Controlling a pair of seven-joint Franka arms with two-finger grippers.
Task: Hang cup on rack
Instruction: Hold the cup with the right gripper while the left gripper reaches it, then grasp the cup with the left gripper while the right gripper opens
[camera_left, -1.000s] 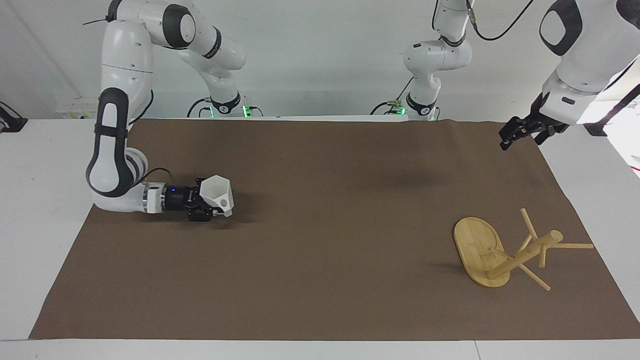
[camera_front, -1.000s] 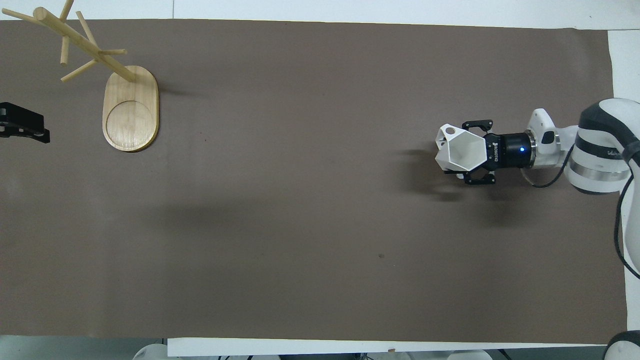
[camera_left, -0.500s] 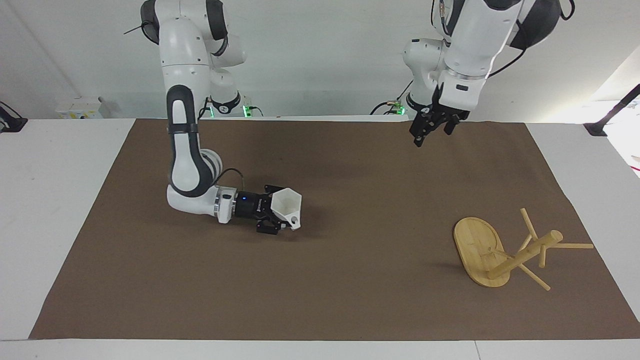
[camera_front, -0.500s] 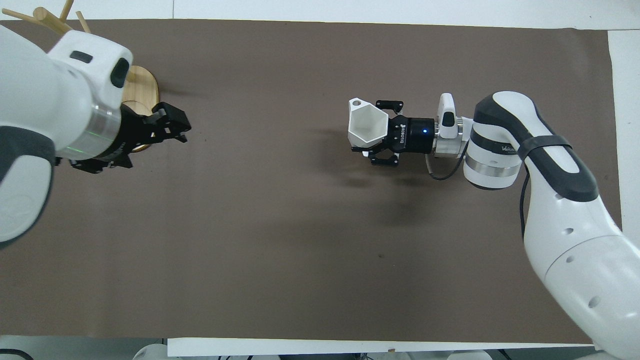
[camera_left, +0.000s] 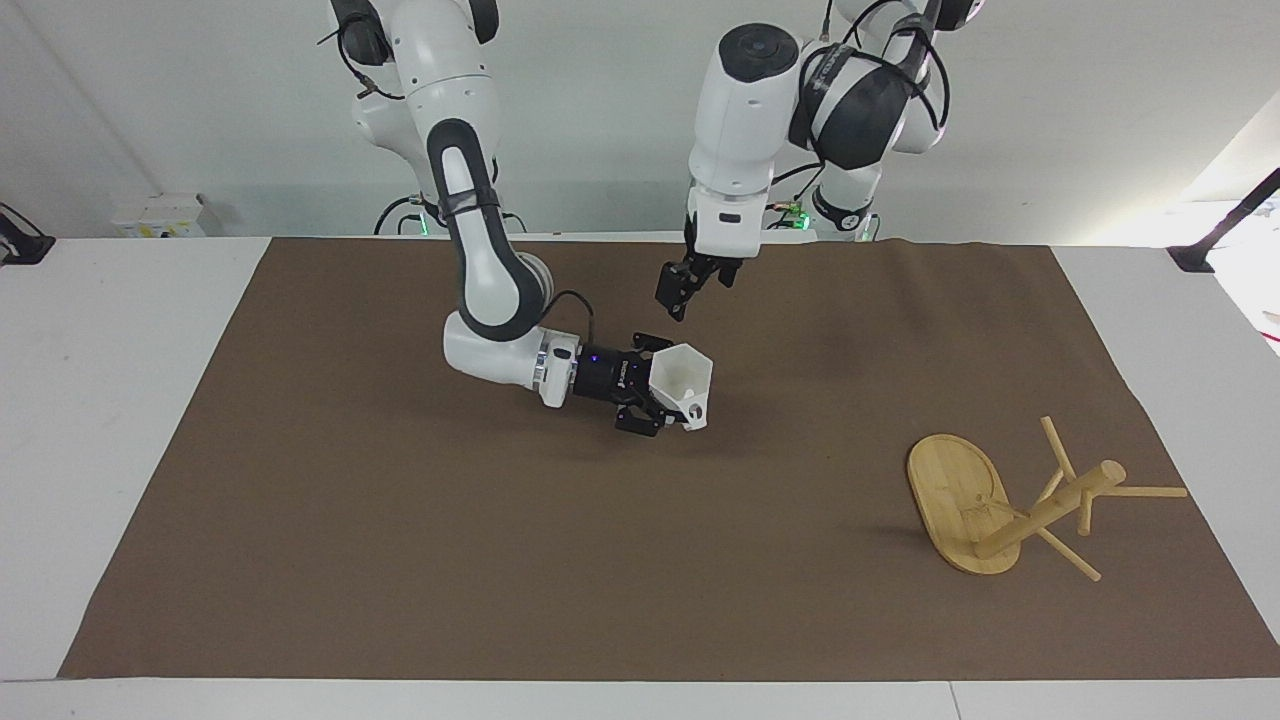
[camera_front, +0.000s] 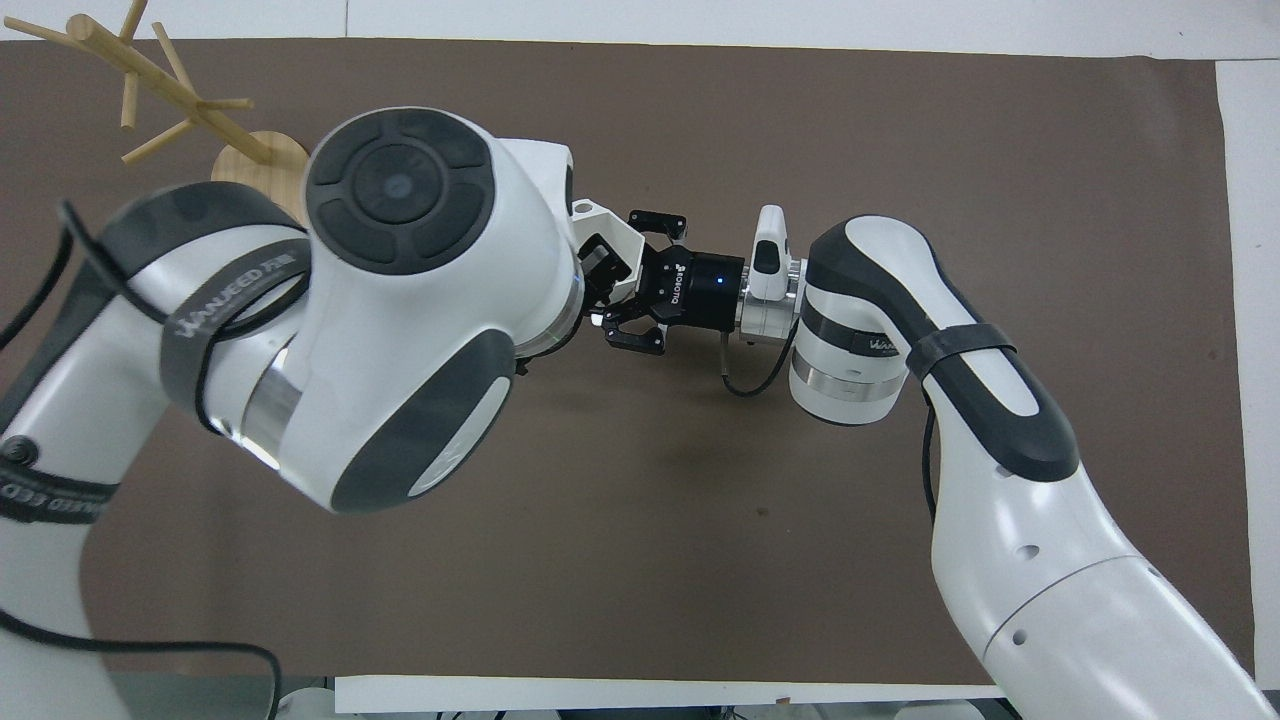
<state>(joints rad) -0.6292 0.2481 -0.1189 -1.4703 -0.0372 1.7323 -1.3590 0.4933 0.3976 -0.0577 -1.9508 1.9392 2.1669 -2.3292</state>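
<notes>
A: Where's the cup (camera_left: 682, 386)?

B: Clamped in the right gripper (camera_left: 651, 401), low over mid-table, well apart from the rack (camera_left: 1010, 500). It looks light, stiff and slick, so take a facet and leave the handle free.

A: And the left gripper (camera_left: 676, 289)?

B: Above the cup; its fingers I can't make out.

A: cup (camera_left: 682, 393) status?
B: White, faceted, clamped between the right gripper (camera_left: 652, 400) jaws. It's tipped on its side, mouth up and away from the wrist, loop handle at the low end past the fingertips.
A: rack (camera_left: 1010, 505)?
B: Bamboo, oval base, lying on its side at the left arm's end, well apart from both jaws.
</notes>
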